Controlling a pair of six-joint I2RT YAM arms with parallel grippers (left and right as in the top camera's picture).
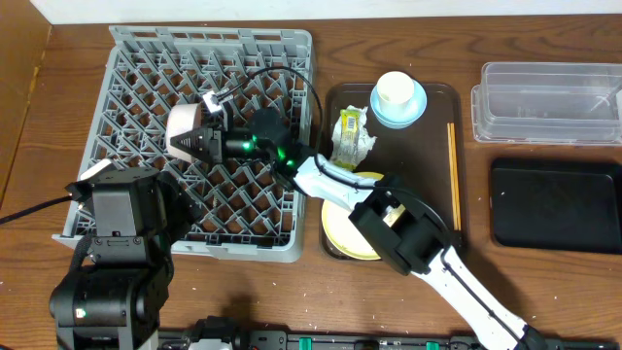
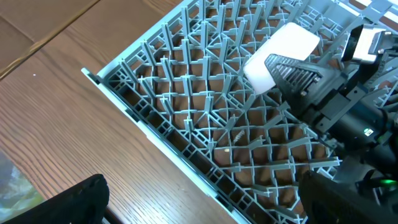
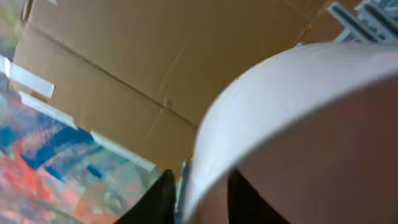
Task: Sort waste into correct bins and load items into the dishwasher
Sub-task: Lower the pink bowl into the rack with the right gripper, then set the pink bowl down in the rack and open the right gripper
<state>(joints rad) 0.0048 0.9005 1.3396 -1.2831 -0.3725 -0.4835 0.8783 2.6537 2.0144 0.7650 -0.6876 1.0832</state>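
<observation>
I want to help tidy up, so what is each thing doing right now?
white bowl: tipped on edge in the dish rack
right gripper: fingers either side of bowl rim, grip unclear
left gripper: open, empty
cream cup: upright inside the light blue bowl
yellow plate: flat on the tray, partly under an arm
wrapper: crumpled on the tray
chopsticks: lying flat on the tray

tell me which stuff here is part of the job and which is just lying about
Job: rack, white bowl, blue bowl, cup, plate, chopsticks, wrapper, clear tub, black tub.
Lying about: brown tray, cardboard.
</observation>
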